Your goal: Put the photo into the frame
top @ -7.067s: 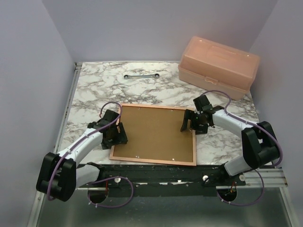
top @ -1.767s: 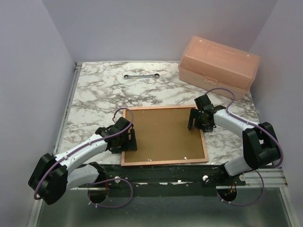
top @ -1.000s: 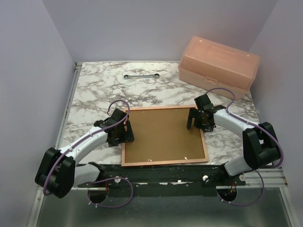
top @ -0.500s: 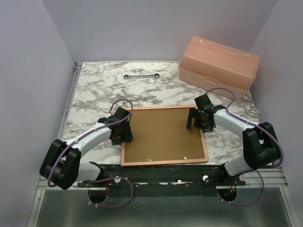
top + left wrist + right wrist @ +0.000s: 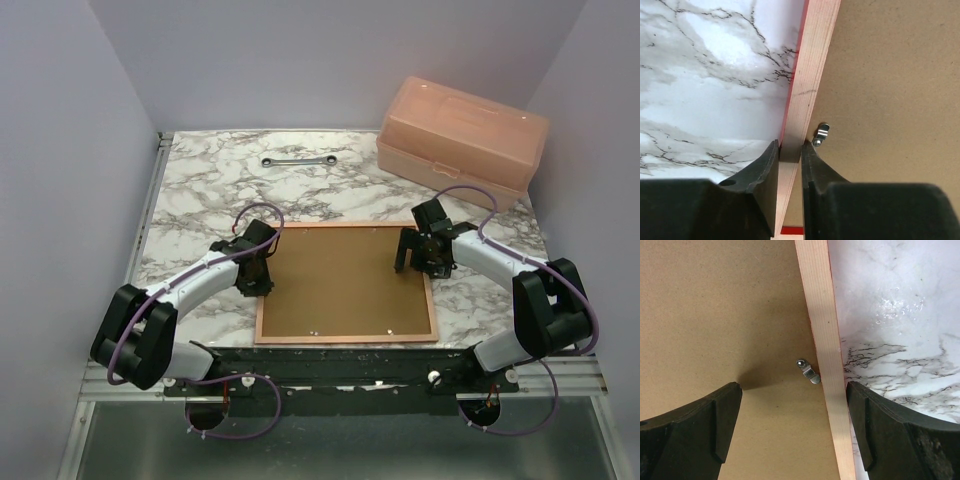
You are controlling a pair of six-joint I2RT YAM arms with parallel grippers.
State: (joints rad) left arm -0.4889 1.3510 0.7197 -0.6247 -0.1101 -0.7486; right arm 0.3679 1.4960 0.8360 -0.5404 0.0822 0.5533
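Note:
The frame [image 5: 345,336] lies face down on the marble table, its pale wood back up, with a brown backing board [image 5: 345,280] filling it. My left gripper [image 5: 258,272] is shut on the frame's left rail [image 5: 812,65], one finger on each side of the wood, beside a small metal clip [image 5: 821,134]. At the frame's upper right, my right gripper [image 5: 418,255] stands open. It straddles the right rail [image 5: 822,330] and another clip [image 5: 808,371] without touching them. The photo is hidden.
A pink plastic box [image 5: 462,140] stands at the back right. A metal wrench [image 5: 298,160] lies at the back centre. The frame's near rail sits close to the table's front edge, just ahead of the arm bases.
My left gripper has slid up along the frame's left side and closed onto the rail. The right gripper has stayed put and open. The frame has shifted slightly in the last second.

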